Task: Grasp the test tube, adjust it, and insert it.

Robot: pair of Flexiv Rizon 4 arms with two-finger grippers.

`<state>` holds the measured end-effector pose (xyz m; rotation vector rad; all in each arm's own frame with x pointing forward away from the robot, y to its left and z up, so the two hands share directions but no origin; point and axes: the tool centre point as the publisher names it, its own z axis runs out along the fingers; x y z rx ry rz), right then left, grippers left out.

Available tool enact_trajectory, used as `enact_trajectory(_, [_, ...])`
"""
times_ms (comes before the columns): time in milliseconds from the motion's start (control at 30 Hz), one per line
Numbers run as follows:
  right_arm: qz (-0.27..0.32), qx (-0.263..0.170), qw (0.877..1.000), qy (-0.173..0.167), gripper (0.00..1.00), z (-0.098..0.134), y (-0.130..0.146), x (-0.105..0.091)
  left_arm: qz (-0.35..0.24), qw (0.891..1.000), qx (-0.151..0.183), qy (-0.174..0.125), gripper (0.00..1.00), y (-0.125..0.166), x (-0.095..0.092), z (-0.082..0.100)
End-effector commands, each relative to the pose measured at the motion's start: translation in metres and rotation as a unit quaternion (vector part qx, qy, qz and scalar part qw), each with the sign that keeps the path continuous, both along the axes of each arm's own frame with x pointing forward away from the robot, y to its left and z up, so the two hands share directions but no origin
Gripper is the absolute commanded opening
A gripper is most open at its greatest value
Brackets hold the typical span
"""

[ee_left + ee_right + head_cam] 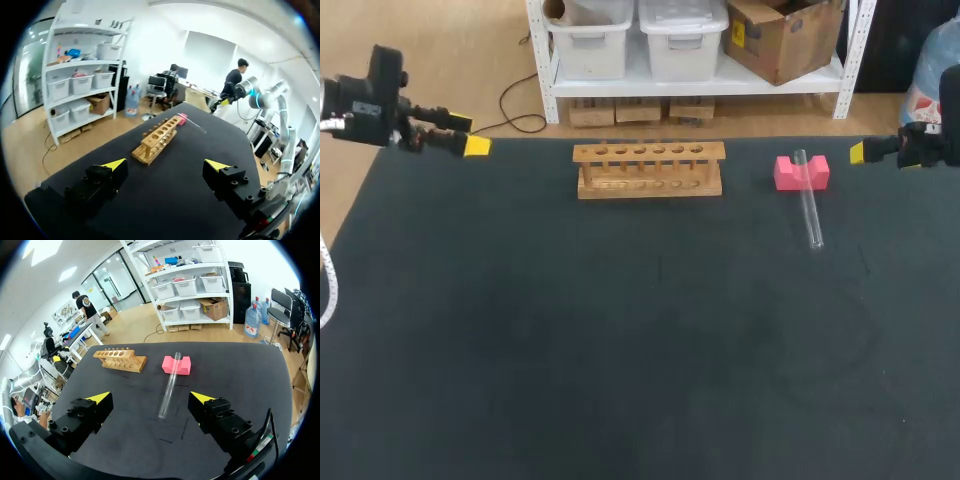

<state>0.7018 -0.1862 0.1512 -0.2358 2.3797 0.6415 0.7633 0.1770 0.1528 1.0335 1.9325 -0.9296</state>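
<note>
Left gripper (166, 165) and right gripper (150, 397), both released, hang at opposite table (520, 350) edges, test tube (810, 210) between.

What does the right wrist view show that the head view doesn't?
Only the right wrist view shows the right hand with both fingers spread open and the test tube lying ahead of the gap. Only the head view plainly shows the left hand, off by the table's far left edge, away from everything. Both show the test tube with one end propped on the pink block and the wooden rack standing empty, apart from them.
</note>
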Motion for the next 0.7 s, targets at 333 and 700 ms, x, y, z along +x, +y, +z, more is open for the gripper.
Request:
enact_trajectory(333, [-0.001, -0.001, 1.0, 0.0, 1.0, 0.0, 0.0, -0.001, -0.153, 0.986, -0.066, -0.019, 1.0, -0.026, 0.038, -0.035])
enact_trajectory(700, [-0.001, -0.001, 1.0, 0.0, 1.0, 0.0, 0.0, -0.001, -0.158, 0.985, -0.059, -0.02, 1.0, -0.035, 0.048, -0.05])
